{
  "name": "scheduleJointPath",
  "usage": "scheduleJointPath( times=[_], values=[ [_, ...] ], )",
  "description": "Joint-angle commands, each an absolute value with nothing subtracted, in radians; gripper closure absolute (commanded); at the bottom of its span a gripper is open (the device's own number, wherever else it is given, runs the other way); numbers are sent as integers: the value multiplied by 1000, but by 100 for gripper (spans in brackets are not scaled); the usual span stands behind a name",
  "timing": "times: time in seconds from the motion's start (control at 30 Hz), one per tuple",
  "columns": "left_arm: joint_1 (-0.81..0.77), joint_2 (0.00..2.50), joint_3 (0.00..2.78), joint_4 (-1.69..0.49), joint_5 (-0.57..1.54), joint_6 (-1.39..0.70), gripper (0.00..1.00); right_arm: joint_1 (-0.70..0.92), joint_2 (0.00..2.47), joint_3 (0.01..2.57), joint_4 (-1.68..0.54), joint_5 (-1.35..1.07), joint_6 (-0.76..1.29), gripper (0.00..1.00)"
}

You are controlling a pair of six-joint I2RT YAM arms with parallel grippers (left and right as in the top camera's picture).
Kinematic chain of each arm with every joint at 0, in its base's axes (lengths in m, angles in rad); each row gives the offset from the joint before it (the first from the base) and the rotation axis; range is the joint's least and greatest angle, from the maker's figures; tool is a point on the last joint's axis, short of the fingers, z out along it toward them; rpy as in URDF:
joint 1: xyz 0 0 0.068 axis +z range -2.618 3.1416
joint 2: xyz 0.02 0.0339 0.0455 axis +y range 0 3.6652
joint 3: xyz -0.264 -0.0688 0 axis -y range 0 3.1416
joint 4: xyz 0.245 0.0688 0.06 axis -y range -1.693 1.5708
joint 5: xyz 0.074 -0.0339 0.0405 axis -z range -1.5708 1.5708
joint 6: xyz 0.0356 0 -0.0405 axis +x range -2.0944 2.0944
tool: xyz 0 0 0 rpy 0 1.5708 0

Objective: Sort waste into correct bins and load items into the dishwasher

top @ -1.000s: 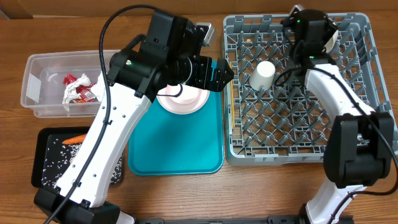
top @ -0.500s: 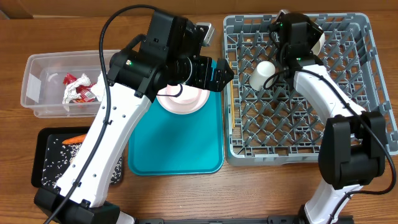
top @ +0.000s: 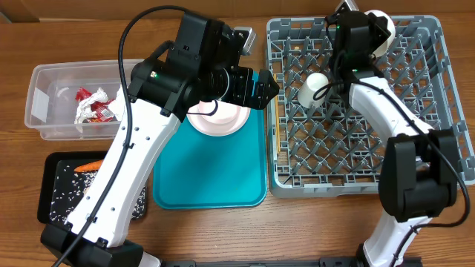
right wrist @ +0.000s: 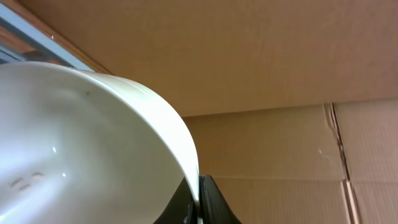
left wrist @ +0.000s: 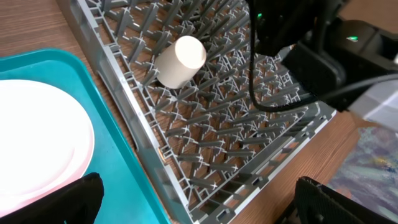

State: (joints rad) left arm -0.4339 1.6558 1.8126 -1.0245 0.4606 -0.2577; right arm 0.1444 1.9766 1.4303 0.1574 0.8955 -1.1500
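Reference: grey dish rack (top: pixel 349 190); every position below is given against it.

Right gripper (top: pixel 373 35): at rack's far edge, toward its right corner. Clamped on rim of white bowl (top: pixel 381 38). Right wrist view confirms it: thin rim of bowl pinched between dark fingers (right wrist: pixel 214 208). Bowl tipped up on edge over rack's far wall. Contact between bowl and rack not resolvable.

Left gripper (top: pixel 265 87): just outside rack's left wall, level with rack's far half. Jaws spread wide, nothing between them. Left wrist view looks down across rack's pegs.

White cup (top: pixel 315 89): inside rack, far-left quarter, tilted among pegs, closed base turned toward left wrist camera.

Teal tray (top: pixel 208 178): just left of rack, narrow strip of wooden table (top: pixel 415 222) between the two. White plate (top: pixel 219 120) at tray's far end, partly hidden under left arm.

Clear tub (top: pixel 41 111): well left of rack, beyond teal tray, level with rack's far half. Holds red wrapper (top: pixel 90 104) and white napkins (top: pixel 115 105).

Black tray (top: pixel 52 211): well left of rack, level with its near edge. Holds carrot (top: pixel 89 166) and scatter of pale grains (top: pixel 70 191).
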Motion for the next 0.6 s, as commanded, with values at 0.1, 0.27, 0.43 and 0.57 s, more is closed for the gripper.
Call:
scheduleJointPath(
  times=[0.1,0.27,0.43,0.57],
  values=[
    [-431,1649,1828,-1024,456,-239,0,140,2075,1439,231,961,-1229,96],
    [-430,1649,1828,-1024,456,-239,0,147,2080,1439,241,961,-1228,96],
    [-431,1649,1828,-1024,456,-239,0,152,2080,1439,230,988,-1227,96],
    [-430,1649,1828,-1024,456,-239,0,158,2080,1439,230,1015,-1227,96]
  ],
)
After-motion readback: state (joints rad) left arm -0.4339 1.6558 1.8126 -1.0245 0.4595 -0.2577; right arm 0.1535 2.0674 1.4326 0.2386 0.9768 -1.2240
